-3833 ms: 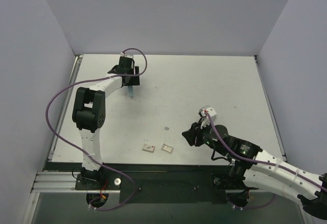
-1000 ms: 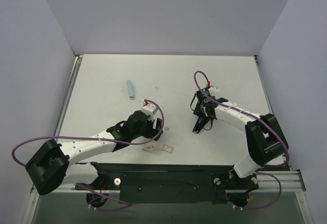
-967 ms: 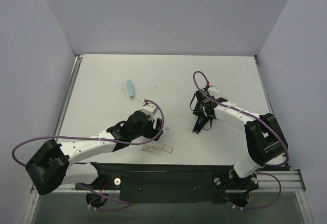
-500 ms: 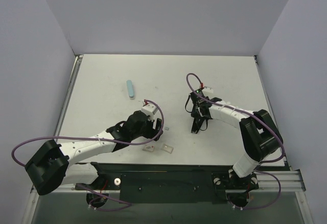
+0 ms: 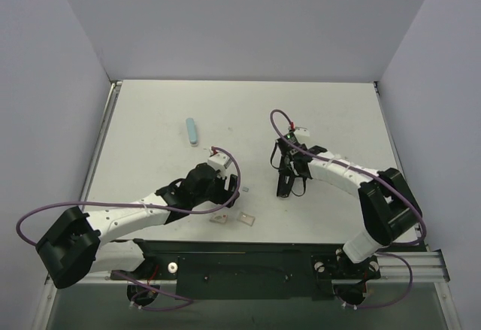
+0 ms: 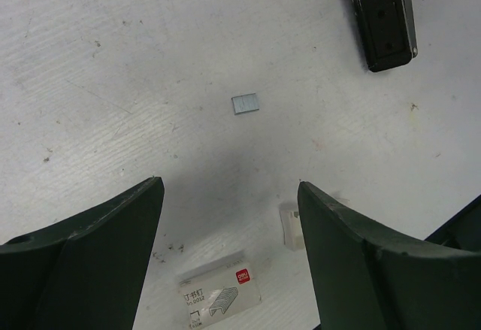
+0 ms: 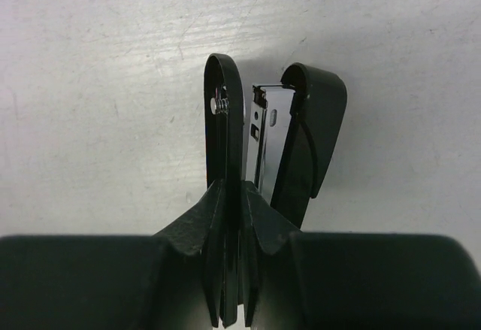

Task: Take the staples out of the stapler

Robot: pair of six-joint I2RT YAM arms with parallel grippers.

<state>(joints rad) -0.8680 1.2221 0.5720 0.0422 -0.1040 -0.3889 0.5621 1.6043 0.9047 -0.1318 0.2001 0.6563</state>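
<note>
One flat staple box [image 6: 222, 297] at 6 o'clock in the left wrist view, label up, contents hidden. Loose staple strip [image 6: 245, 103] on bare surface [image 5: 338, 112] just ahead of the wide-open left hand [image 6: 229, 189]. Stapler [image 5: 284, 183] mid-surface, well clear of every edge, one thin black arm pinched in the closed right hand [image 7: 231, 202]. Shifted slightly toward 9 o'clock in the top view since half a second ago.

The stapler [image 7: 312, 131] looked like smooth black plastic with a slight sheen, bright bare metal inside. My left claw [image 6: 229, 195] was matt dark plastic. The worktop [image 6: 113, 59] was matt white and scuffed, the staple strip [image 6: 245, 104] dull grey metal.
</note>
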